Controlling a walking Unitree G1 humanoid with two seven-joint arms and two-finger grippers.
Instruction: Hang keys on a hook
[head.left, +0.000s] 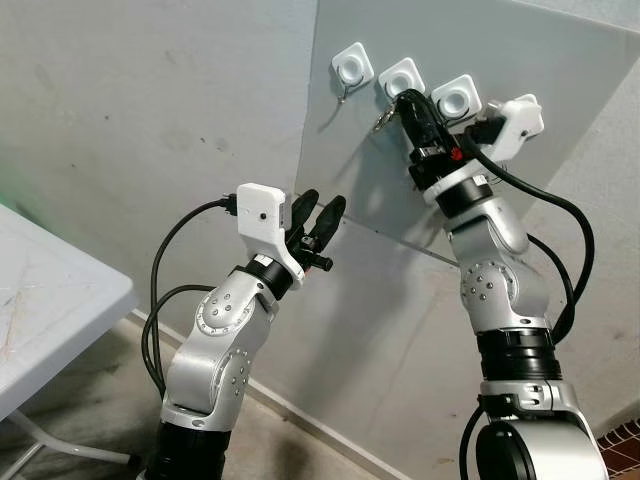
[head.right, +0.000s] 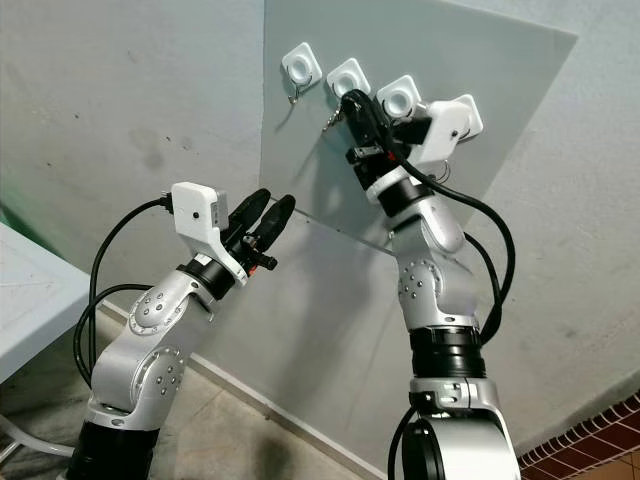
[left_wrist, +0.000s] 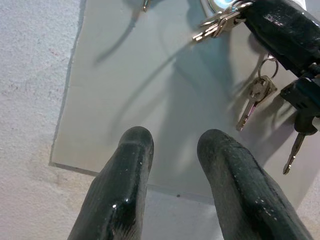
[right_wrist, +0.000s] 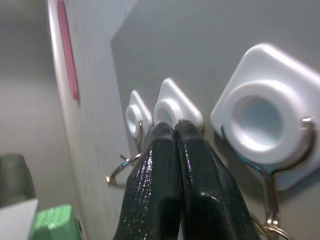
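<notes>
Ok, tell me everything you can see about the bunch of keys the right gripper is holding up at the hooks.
The bunch of keys is a small cluster of silver, metal-looking keys. It is pinched at the tip of the right gripper, whose fingers are shut, and sticks out sideways from them rather than hanging down. It sits right up against the second white hook on the grey wall panel. Whether it is hooked on cannot be told. Other keys hang on the panel nearby.

No readable text, label, brand, number or sign anywhere; blank on the square white plastic hook mounts, the grey wall panel, the white wrist camera housing and the silver keys.
</notes>
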